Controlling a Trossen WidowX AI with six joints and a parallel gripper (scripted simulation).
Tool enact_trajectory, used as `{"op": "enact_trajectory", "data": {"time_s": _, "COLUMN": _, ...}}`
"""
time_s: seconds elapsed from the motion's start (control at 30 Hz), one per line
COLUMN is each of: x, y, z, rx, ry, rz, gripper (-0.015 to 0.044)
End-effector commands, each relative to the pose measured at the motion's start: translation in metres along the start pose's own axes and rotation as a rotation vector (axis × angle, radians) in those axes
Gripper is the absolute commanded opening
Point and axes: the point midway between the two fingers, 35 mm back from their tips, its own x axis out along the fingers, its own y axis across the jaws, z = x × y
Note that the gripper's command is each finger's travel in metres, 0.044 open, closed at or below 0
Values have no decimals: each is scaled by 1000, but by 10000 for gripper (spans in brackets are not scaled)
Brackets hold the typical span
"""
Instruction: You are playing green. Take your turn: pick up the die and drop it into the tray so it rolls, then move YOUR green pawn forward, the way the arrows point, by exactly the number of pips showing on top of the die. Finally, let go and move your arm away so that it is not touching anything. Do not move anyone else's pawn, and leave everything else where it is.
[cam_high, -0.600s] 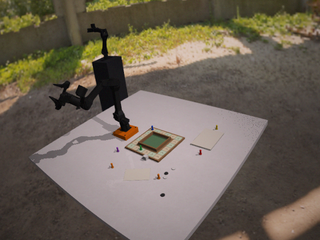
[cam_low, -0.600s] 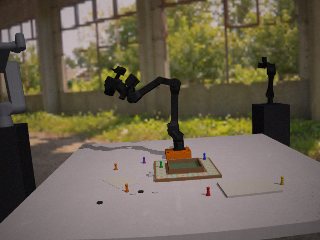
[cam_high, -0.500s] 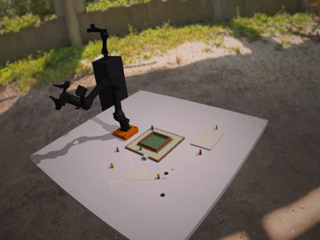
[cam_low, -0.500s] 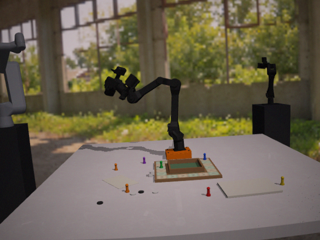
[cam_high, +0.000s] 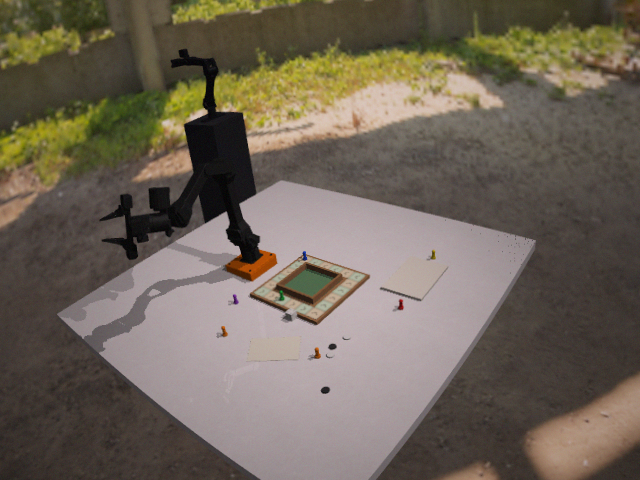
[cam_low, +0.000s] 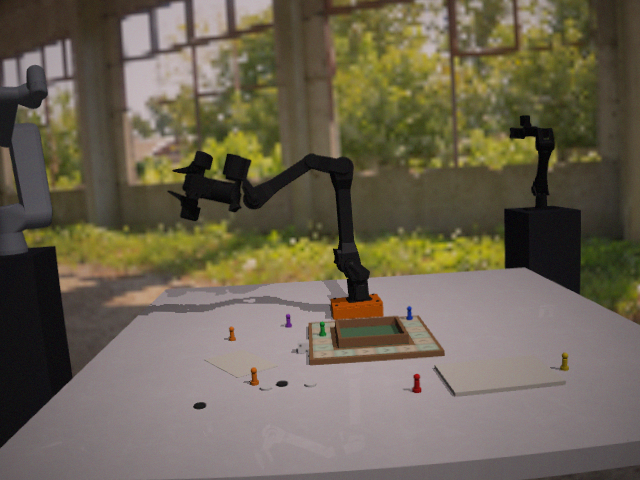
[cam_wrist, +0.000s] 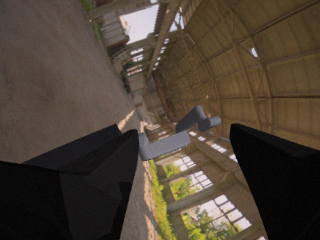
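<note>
My gripper (cam_high: 101, 229) (cam_low: 171, 181) (cam_wrist: 185, 134) is open and empty, high in the air and pointing sideways past the table's edge, far from the die and board. The white die (cam_high: 290, 314) (cam_low: 301, 348) lies on the table just outside the board's edge; its pips are too small to read. The green pawn (cam_high: 281, 295) (cam_low: 322, 329) stands upright on the board track, between the die and the tray. The board (cam_high: 356, 277) (cam_low: 377, 356) has arrowed squares around the brown-walled tray (cam_high: 294, 293) (cam_low: 372, 341), whose green floor shows no die.
A blue pawn (cam_high: 305, 255) (cam_low: 409, 313) stands at the board's back. Purple (cam_high: 235, 299) (cam_low: 288, 321), orange (cam_high: 316, 352) (cam_low: 253, 376), red (cam_high: 400, 304) (cam_low: 416, 383) and yellow (cam_high: 433, 254) (cam_low: 564, 361) pawns, flat discs and two pale sheets lie around the board.
</note>
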Motion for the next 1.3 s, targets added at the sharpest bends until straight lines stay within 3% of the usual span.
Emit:
{"op": "enact_trajectory", "data": {"time_s": 0.0, "x": -10, "y": 33, "z": 44, "rx": 56, "ry": -104, "rz": 135, "gripper": 275}}
{"op": "enact_trajectory", "data": {"time_s": 0.3, "x": -55, "y": 95, "z": 115, "rx": 108, "ry": -246, "rz": 423, "gripper": 275}}
{"op": "enact_trajectory", "data": {"time_s": 0.73, "x": -153, "y": 168, "z": 193, "rx": 85, "ry": -406, "rz": 826, "gripper": 275}}
{"op": "enact_trajectory", "data": {"time_s": 1.0, "x": -274, "y": 220, "z": 223, "rx": 2, "ry": -424, "rz": 1282, "gripper": 275}}
{"op": "enact_trajectory", "data": {"time_s": 1.27, "x": -409, "y": 234, "z": 210, "rx": -218, "ry": -274, "rz": 1693, "gripper": 275}}
